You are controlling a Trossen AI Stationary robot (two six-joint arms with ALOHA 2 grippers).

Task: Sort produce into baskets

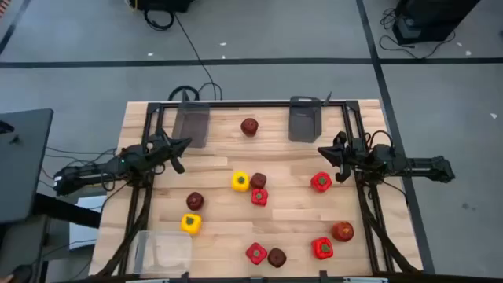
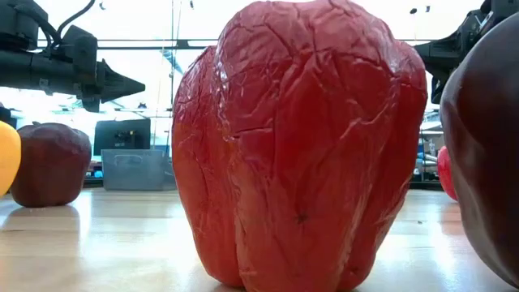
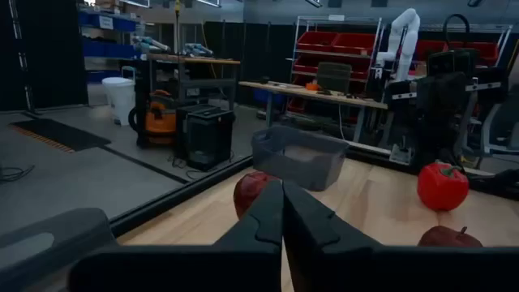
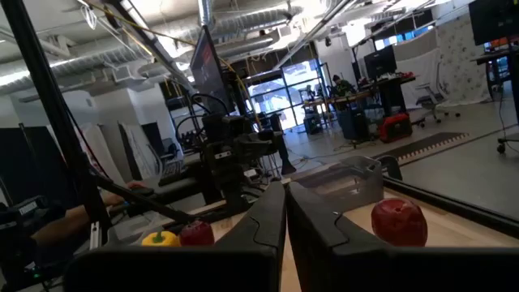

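Observation:
Toy produce lies scattered on the wooden table: a maroon apple [image 1: 249,126] at the far middle, a yellow pepper [image 1: 240,181], a red pepper [image 1: 259,196] and a maroon apple [image 1: 258,181] in the centre, and a red pepper [image 1: 321,182] to the right. More pieces sit nearer the front, among them a red pepper [image 2: 300,146] that fills the low view. Two dark grey baskets [image 1: 191,124] [image 1: 305,119] stand at the far edge, and a clear one [image 1: 165,250] at the near left. My left gripper [image 1: 185,145] [image 3: 282,212] and my right gripper [image 1: 322,151] [image 4: 285,207] hover shut and hold nothing.
A black frame [image 1: 251,103] runs along the table's far edge and down both sides past the arm mounts. Near the front lie a yellow pepper [image 1: 190,224], an orange-red apple [image 1: 343,231], red peppers [image 1: 322,248] [image 1: 255,253] and a maroon apple [image 1: 277,257]. A maroon apple lies between the two grey baskets.

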